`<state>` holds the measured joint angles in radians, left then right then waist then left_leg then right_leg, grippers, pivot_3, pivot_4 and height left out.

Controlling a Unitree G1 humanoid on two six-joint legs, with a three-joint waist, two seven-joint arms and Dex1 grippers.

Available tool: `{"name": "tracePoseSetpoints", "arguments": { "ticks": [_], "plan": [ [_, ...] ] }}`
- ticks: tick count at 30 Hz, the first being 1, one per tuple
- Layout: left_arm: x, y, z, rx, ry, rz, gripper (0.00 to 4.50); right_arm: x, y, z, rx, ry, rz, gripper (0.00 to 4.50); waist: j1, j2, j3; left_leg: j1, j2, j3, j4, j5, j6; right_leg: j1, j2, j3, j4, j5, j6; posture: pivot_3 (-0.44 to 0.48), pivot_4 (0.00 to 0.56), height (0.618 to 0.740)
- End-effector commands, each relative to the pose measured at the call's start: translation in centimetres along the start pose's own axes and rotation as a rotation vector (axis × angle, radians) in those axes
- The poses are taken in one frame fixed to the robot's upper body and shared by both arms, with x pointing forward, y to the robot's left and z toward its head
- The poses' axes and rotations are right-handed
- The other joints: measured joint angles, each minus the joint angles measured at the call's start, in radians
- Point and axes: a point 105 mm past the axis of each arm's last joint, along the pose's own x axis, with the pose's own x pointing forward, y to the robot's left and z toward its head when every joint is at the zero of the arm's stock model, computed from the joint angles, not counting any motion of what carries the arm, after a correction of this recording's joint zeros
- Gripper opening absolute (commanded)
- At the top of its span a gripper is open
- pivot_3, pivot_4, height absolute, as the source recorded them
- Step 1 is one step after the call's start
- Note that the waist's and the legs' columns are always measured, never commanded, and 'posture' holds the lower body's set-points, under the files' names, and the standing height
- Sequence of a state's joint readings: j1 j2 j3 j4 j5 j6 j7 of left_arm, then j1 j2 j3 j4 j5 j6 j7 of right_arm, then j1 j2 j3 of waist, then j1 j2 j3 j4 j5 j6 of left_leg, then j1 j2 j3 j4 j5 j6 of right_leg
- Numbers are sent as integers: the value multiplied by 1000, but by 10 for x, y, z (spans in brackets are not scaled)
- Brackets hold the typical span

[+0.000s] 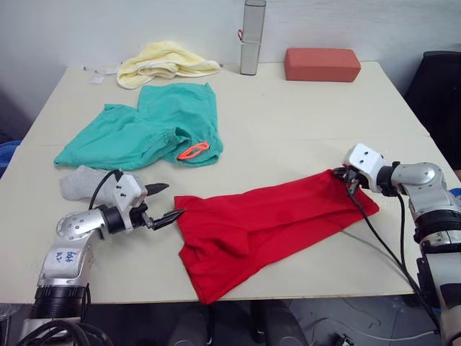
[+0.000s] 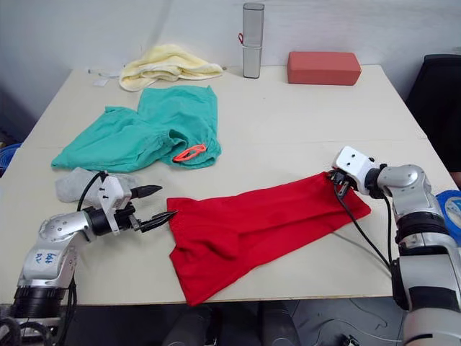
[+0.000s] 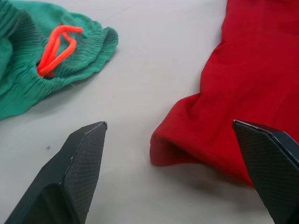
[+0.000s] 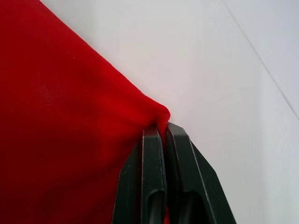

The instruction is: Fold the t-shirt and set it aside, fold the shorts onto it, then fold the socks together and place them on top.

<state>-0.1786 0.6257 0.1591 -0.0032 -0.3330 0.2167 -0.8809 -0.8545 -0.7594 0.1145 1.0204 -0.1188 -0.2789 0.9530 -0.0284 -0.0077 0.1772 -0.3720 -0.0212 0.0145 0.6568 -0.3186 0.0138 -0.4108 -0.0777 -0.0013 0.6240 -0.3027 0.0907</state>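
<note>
While the t-shirt lies as a long red band across the near part of the tabletop, both arms sit at its two ends. Taking the t-shirt as the landmark, the left end effector is just off its left end, fingers spread wide and holding nothing; in the left wrist view one fingertip is over bare tabletop and the other over the red edge, with the bunched corner of cloth between them. At the t-shirt's right end, the right end effector has its fingers pressed together on a pinched corner of the red fabric, which the right wrist view shows puckered at the tips. A black cable runs from that wrist across the cloth's right end.

Just behind the left arm, to the left of the t-shirt and apart from it, lie the light grey socks. Beyond them, and farther back than the t-shirt's left end, the teal-green shorts are spread loosely, their orange drawstring loop at the edge nearest the t-shirt.

Well beyond the t-shirt, along the far edge, a pale yellow towel is heaped behind the shorts, a tall silver cylinder stands to its right, and a red block lies right of that.
</note>
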Motion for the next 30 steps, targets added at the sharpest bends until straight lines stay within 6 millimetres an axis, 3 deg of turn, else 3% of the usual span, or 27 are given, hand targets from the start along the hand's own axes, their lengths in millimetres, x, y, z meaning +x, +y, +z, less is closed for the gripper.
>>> {"name": "tracePoseSetpoints", "arguments": {
  "ticks": [1,2,5,11,16,19,23,26,30],
  "plan": [
    [-5,-1,13,23,-50,21,4500,2,-4,9,17,-62,-22,44,-1,0,0,0,0,0,0,0,0,0,0,0,0,0,0,0,150,740],
    [-4,-2,13,22,-50,21,4500,2,-4,12,31,-87,-16,44,-1,0,0,0,0,0,1,0,0,0,0,0,1,0,0,0,150,740],
    [-2,-6,17,4,-66,-16,4500,-5,-2,9,47,-107,8,725,-1,0,0,0,0,0,1,0,0,1,0,0,1,0,0,0,150,740],
    [7,-5,28,35,-72,-103,4500,-45,-13,3,118,-185,-27,2650,5,0,0,-1,0,-1,2,0,1,1,0,-1,1,0,0,0,150,740],
    [18,8,35,99,-75,-133,4500,-77,-6,-10,295,-181,-19,4404,5,0,0,-1,0,-1,2,0,1,1,0,-2,1,0,0,0,150,740],
    [33,14,37,163,-43,-196,4500,-97,9,-17,498,-149,-16,4459,6,1,0,0,0,-2,2,0,0,1,0,-2,1,0,0,0,150,740],
    [50,14,37,182,-15,-271,4500,-109,37,-21,672,-43,-1,4459,3,1,0,-1,0,-2,2,0,1,1,0,-2,2,0,0,0,150,740],
    [67,6,30,159,59,-379,4500,-105,50,-19,902,-25,-70,4459,3,1,0,0,0,-1,2,-1,1,1,0,-1,2,0,0,0,150,740],
    [83,2,23,145,105,-411,4500,-97,62,-19,1000,10,-136,4459,5,1,0,-1,0,-2,2,-1,1,0,0,-1,3,0,0,0,150,740]
  ]
}}
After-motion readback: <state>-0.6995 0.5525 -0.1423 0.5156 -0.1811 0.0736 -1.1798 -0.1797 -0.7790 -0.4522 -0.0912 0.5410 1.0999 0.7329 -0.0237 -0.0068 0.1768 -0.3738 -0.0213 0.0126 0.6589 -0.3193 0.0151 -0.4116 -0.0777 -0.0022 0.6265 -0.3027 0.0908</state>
